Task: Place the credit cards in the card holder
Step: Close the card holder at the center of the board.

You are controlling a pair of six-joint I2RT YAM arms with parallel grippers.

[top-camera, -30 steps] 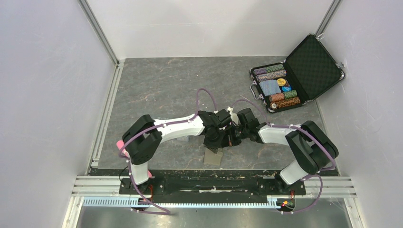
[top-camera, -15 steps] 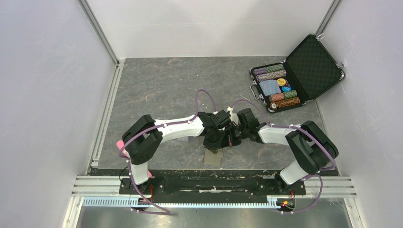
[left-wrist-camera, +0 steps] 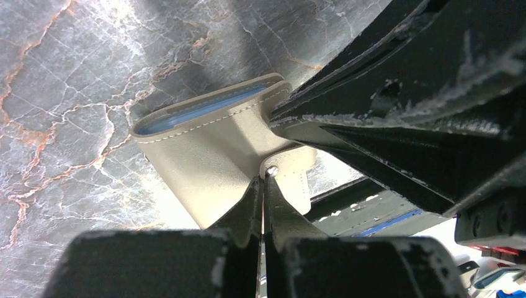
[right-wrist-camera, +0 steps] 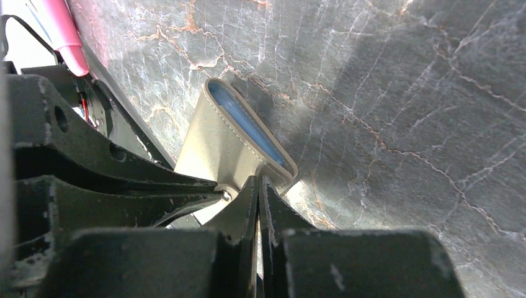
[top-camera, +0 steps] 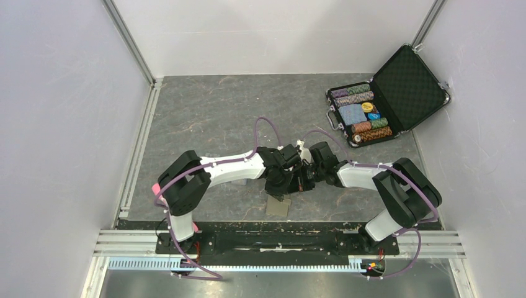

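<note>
The olive-tan card holder [left-wrist-camera: 205, 155] with pale blue inner pockets [right-wrist-camera: 245, 124] is folded and held off the marble floor between both grippers. My left gripper [left-wrist-camera: 263, 181] is shut on its snap tab, right by the round snap [left-wrist-camera: 271, 169]. My right gripper [right-wrist-camera: 258, 181] is shut on the holder's edge next to the snap. In the top view the two grippers [top-camera: 280, 186] [top-camera: 299, 181] meet over the holder [top-camera: 278, 207] near the front edge. No credit cards show in any view.
An open black poker-chip case [top-camera: 384, 102] stands at the back right. White walls close in the left, back and right. The black base rail [top-camera: 273, 239] runs along the near edge, just in front of the holder.
Almost nothing. Both grippers stay shut on the holder and the left one has dipped very slightly.
</note>
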